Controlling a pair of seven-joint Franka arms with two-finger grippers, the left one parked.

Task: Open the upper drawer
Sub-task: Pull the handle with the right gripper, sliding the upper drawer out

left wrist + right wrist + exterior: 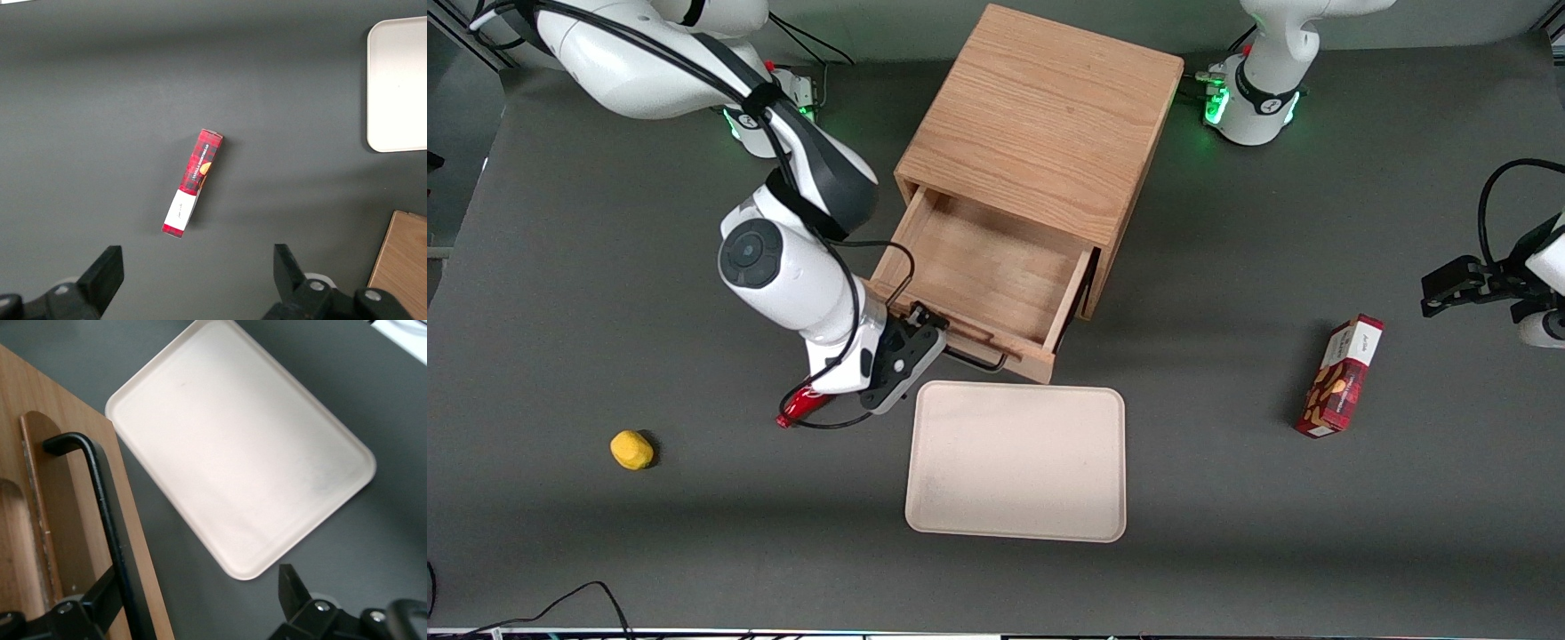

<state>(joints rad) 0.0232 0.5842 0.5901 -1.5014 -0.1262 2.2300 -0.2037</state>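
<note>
The oak cube cabinet point(1040, 116) stands at the middle of the table. Its upper drawer point(987, 267) is pulled well out toward the front camera, and its inside is bare wood. The thin black wire handle point(974, 356) runs along the drawer front, which also shows in the right wrist view point(67, 487) with the handle point(100, 493). My gripper point(925, 329) is at the handle's end toward the working arm. It is open point(200, 600): one finger point(100, 597) lies by the handle against the drawer front, the other point(290, 583) is over the table. The lower drawer is hidden.
A cream tray point(1018, 462) lies just in front of the open drawer, also in the right wrist view point(240, 453). A yellow object point(631, 450) lies toward the working arm's end. A red box point(1340, 376) lies toward the parked arm's end, also in the left wrist view point(193, 183).
</note>
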